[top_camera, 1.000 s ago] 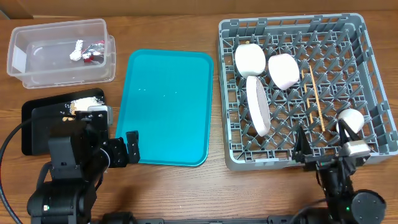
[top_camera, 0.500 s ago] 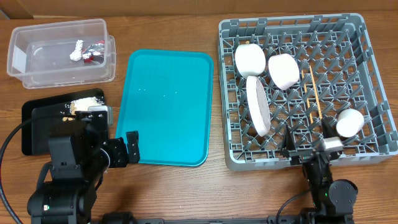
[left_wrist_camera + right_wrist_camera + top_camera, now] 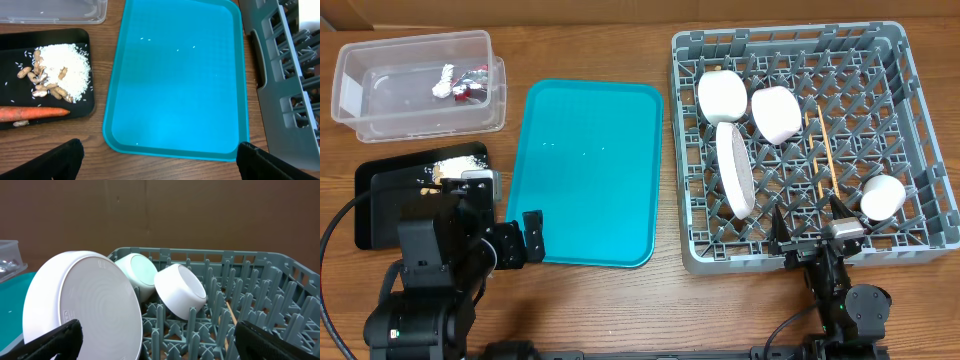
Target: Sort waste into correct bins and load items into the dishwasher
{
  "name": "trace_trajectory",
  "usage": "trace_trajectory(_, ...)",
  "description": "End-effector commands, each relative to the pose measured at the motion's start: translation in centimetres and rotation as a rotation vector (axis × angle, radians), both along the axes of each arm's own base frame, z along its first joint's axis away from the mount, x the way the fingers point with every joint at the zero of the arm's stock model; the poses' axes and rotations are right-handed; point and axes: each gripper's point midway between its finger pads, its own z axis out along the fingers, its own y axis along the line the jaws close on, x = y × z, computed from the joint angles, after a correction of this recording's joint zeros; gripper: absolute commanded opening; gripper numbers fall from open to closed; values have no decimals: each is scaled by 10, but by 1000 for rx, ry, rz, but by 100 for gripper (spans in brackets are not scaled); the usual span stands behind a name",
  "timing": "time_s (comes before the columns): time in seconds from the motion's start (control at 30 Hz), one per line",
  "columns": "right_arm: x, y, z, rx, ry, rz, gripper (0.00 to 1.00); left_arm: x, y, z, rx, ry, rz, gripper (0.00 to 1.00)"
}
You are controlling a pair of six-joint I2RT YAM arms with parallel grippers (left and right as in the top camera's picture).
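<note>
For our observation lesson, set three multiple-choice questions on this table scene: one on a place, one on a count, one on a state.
1. The carrot lies: A) in the clear tub B) on the black tray C) on the teal tray.
2. The bowls in the rack number: A) one B) two C) three.
3. The left claw and right claw are: A) both open and empty B) both shut C) gripping the plate.
Answers: 1 B, the left wrist view shows it on the black tray; 2 C, two white ones lean side by side there and a third sits at the right; 3 A, each wrist view shows its claw spread wide, gripping nothing.
</note>
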Motion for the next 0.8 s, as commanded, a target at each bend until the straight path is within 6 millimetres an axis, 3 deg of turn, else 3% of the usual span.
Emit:
trace_trajectory(0.0,0,1,-2,-3,-5,7,100,0,0,-1,-10,1,10,100)
trace_trajectory(0.4,0,1,-2,-3,-5,7,100,-4,2,-1,0,1,12,100)
trace_trajectory(0.5,0,2,-2,-3,-5,7,100,-8,9,0,52,-81,27,100)
trace_trajectory(0.77,0,2,-2,-3,-5,7,100,3,1,-44,38,-460,8,100)
